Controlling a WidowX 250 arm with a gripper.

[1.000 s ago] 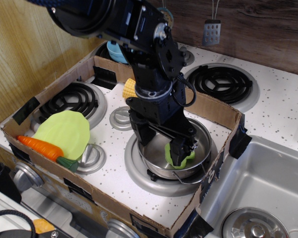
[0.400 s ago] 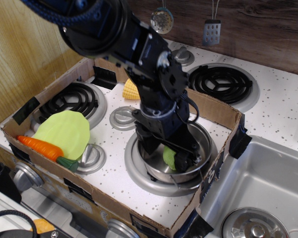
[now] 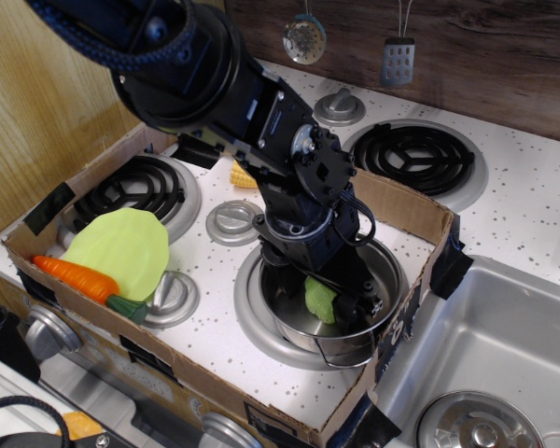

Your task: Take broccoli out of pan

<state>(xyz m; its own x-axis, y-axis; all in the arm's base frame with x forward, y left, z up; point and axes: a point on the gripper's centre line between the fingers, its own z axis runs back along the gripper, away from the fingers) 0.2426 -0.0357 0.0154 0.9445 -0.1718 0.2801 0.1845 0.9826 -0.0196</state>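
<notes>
The pan (image 3: 385, 264), a shiny steel pot with wire loop handles, sits on the front right burner inside the cardboard box. The pale green broccoli (image 3: 320, 299) lies inside it. My gripper (image 3: 327, 297) reaches down into the pan, its black fingers (image 3: 362, 303) on either side of the broccoli. The arm covers most of the pan's left half. I cannot tell whether the fingers are pressed on the broccoli.
A flat green lettuce leaf (image 3: 121, 247) and an orange carrot (image 3: 75, 276) lie at the front left. A yellow corn piece (image 3: 242, 174) shows behind the arm. Cardboard walls (image 3: 406, 207) ring the stove. A sink (image 3: 504, 355) is at the right.
The arm has moved forward and lower into the pan. The fingers have sunk around the broccoli, which now shows less.
</notes>
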